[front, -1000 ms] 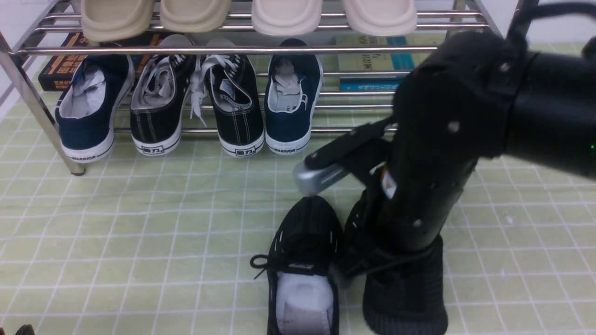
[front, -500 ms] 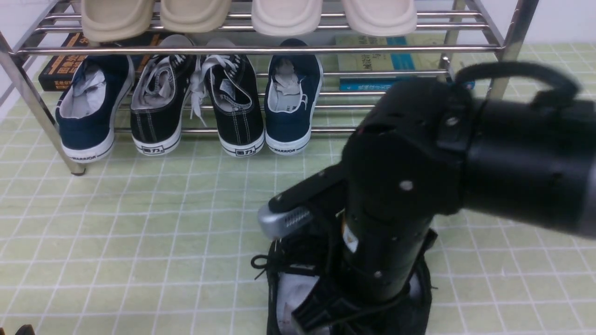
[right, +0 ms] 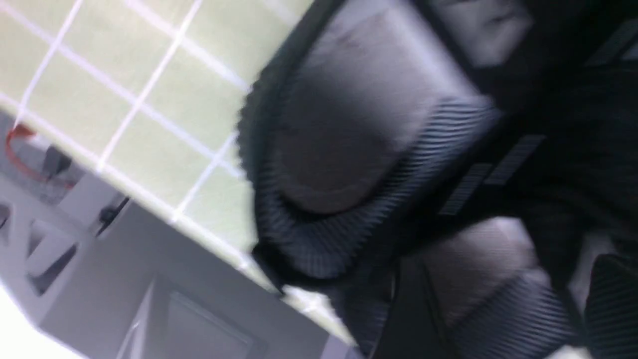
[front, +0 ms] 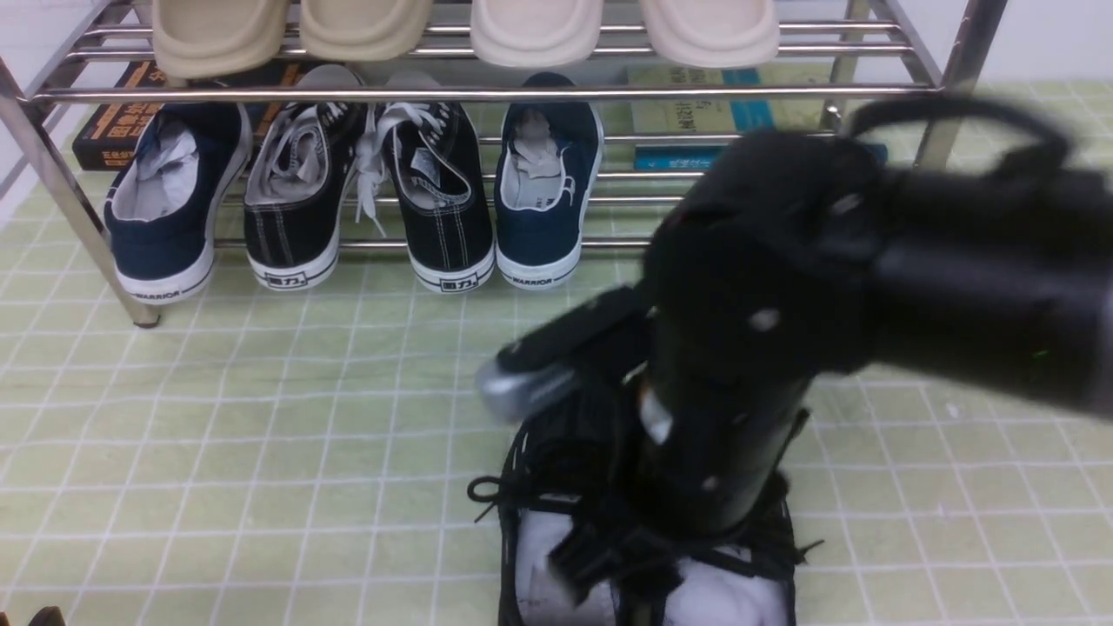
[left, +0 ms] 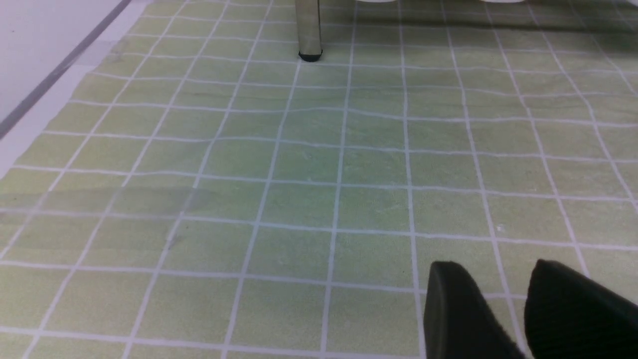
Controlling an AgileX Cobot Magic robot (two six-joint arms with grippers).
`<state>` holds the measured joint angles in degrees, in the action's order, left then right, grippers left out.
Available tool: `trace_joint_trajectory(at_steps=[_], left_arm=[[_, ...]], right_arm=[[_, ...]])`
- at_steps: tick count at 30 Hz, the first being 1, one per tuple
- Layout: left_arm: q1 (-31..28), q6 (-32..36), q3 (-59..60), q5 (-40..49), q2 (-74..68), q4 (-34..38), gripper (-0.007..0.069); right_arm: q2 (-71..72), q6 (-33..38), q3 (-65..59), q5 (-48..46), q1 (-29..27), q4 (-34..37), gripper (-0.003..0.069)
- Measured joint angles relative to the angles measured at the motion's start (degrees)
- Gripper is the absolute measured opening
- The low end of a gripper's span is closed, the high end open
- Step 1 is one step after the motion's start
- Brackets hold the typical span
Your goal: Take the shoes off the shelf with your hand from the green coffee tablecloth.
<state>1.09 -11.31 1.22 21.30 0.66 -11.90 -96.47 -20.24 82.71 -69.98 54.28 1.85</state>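
The pair of black mesh shoes [front: 543, 461] lies side by side on the green coffee tablecloth [front: 261, 417], in front of the shelf [front: 487, 93], heels toward me, white stuffing showing. My right arm, the black hand, hangs directly over them. In the blurred right wrist view its gripper [right: 503, 279] has its fingers spread wide over the heel collar of one shoe [right: 349, 219]. One finger [front: 578, 561] shows between the two shoes. My left gripper [left: 503, 299] is open and empty, low over the cloth [left: 299, 174].
On the shelf's lower tier stand navy sneakers [front: 165, 200] and black canvas sneakers [front: 439, 200]. Beige slippers [front: 217, 35] sit on the top tier, and books [front: 696, 113] lie behind. A shelf leg [left: 309, 25] stands ahead of the left gripper. The cloth's edge [right: 164, 214] runs close to the shoes.
My right arm came away from the shelf toward me and lowered the right shoe beside the left one. It has since risen a little, uncovering that shoe's stuffing.
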Motion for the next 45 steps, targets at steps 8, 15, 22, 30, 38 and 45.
trace_joint_trajectory(at_steps=[8,15,22,30,38,45], left_arm=[[0.0,0.0,0.0,0.0,0.0,0.0,0.0241],[0.0,0.0,0.0,0.0,0.0,-0.05,0.0241],[0.0,0.0,0.0,0.0,0.0,-0.05,0.0241],[0.0,0.0,0.0,0.0,0.0,-0.05,0.0241],[0.0,0.0,0.0,0.0,0.0,-0.05,0.0241],[0.0,0.0,0.0,0.0,0.0,-0.05,0.0241]], right_arm=[[8.95,0.36,0.0,-0.33,-3.75,-5.34,0.034],[21.35,3.04,-0.35,-1.18,-7.99,-8.32,0.0022],[39.61,1.77,-10.96,-0.21,-8.54,-12.06,-0.0015],[58.39,-3.33,-36.32,22.3,-8.54,-12.81,-0.0015],[65.51,-5.58,-52.62,42.55,-8.54,-12.75,-0.001],[65.56,-5.58,-53.16,44.05,-8.54,-12.8,-0.0007]])
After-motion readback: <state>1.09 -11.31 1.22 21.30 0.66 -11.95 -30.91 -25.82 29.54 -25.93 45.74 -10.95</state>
